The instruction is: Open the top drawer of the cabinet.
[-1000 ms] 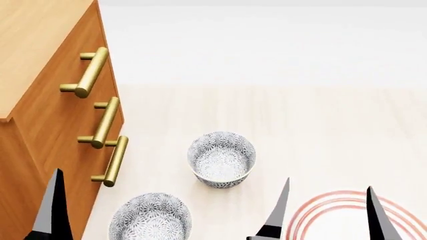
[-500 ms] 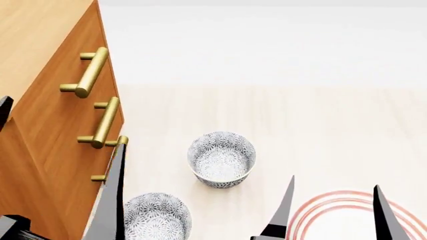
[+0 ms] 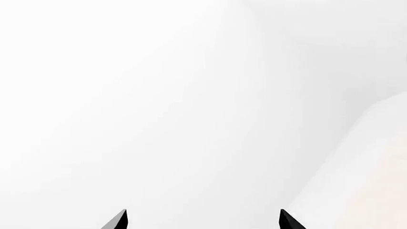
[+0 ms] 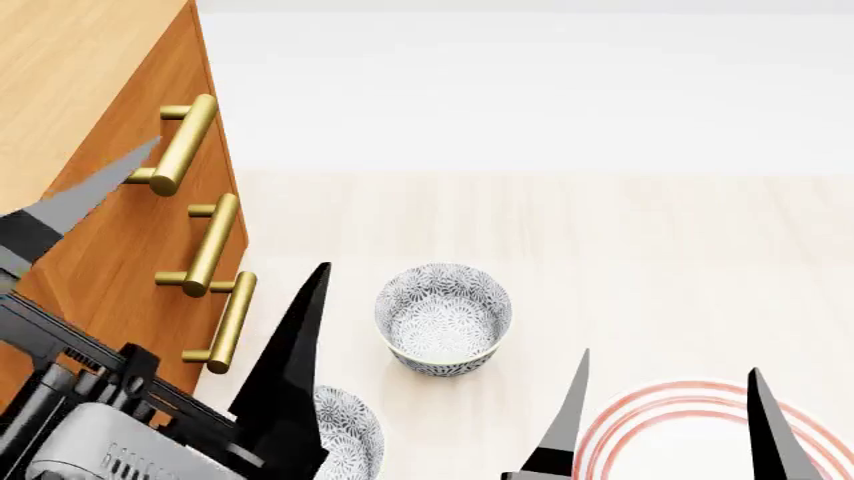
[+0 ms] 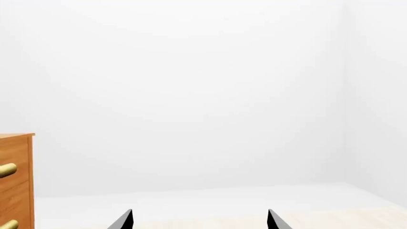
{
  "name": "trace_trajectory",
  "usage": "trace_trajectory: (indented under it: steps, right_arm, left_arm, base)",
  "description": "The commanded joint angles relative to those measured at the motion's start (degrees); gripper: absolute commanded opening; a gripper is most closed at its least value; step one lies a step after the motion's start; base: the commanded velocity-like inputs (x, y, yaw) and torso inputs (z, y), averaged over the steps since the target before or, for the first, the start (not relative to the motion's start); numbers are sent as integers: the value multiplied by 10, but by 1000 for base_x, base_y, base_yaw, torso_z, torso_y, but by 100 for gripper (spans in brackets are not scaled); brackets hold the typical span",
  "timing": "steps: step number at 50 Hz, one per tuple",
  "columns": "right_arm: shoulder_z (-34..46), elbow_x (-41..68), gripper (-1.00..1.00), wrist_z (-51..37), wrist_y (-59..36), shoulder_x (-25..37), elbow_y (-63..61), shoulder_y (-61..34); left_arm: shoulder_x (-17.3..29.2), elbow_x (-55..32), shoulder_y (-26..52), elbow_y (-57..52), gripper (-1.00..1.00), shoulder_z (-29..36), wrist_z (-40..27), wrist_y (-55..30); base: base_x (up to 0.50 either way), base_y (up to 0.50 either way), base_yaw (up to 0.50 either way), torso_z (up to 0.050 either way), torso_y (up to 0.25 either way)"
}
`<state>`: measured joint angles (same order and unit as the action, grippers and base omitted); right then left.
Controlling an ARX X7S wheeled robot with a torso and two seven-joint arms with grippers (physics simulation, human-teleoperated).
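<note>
**A:** What sits at the far left of the head view?

**B:** The cabinet (image 4: 100, 230), orange-brown wood, seen steeply from above. Three brass bar handles run down its front. The uppermost handle (image 4: 178, 145) belongs to the top drawer (image 4: 134, 130), which sits flush with the cabinet front. No writing, brand or label can be read anywhere.

**A:** And the left gripper?

**B:** The left gripper (image 4: 220, 215) is raised in front of the cabinet, its two black pointed fingers spread wide and holding nothing. One fingertip (image 4: 147, 150) overlaps the top handle in the picture; whether they touch cannot be told. The left wrist view shows only two finger tips against white.

**A:** Moving right?

**B:** A patterned bowl (image 4: 443, 318) stands on the pale wooden floor (image 4: 601, 260). A second bowl (image 4: 350, 430) is partly hidden behind the left gripper.

**A:** And furthest right?

**B:** The right gripper (image 4: 663, 380), low, fingers apart and empty, above a plate with red rings (image 4: 667, 425). Its wrist view catches the cabinet's edge (image 5: 16, 181).
</note>
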<state>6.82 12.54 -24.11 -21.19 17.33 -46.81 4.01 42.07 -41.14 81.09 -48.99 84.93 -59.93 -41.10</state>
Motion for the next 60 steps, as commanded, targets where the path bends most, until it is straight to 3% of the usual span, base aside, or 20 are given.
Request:
trace_trajectory:
  steps: [1, 17, 29, 41, 60]
  right_arm:
    - [1, 3, 100, -3, 3, 3, 0, -1]
    - [2, 7, 100, -8, 5, 8, 0, 1]
    - [4, 9, 100, -12, 7, 10, 4, 0]
    - [2, 13, 100, -15, 10, 13, 7, 2]
    - [3, 17, 100, -20, 13, 19, 6, 3]
  left_arm:
    - [-22, 24, 70, 55, 100, 53, 54, -58]
    - [-26, 52, 154, 90, 100, 111, 141, -137]
    - [-35, 55, 152, 142, 100, 143, 193, -136]
    - [-56, -10, 135, 175, 100, 110, 185, -191]
    - [-75, -29, 124, 199, 100, 98, 169, -225]
  base:
    - [0, 0, 0, 0, 0]
    - [0, 0, 0, 0, 0]
    - [0, 0, 0, 0, 0]
    - [0, 0, 0, 0, 0]
    - [0, 0, 0, 0, 0]
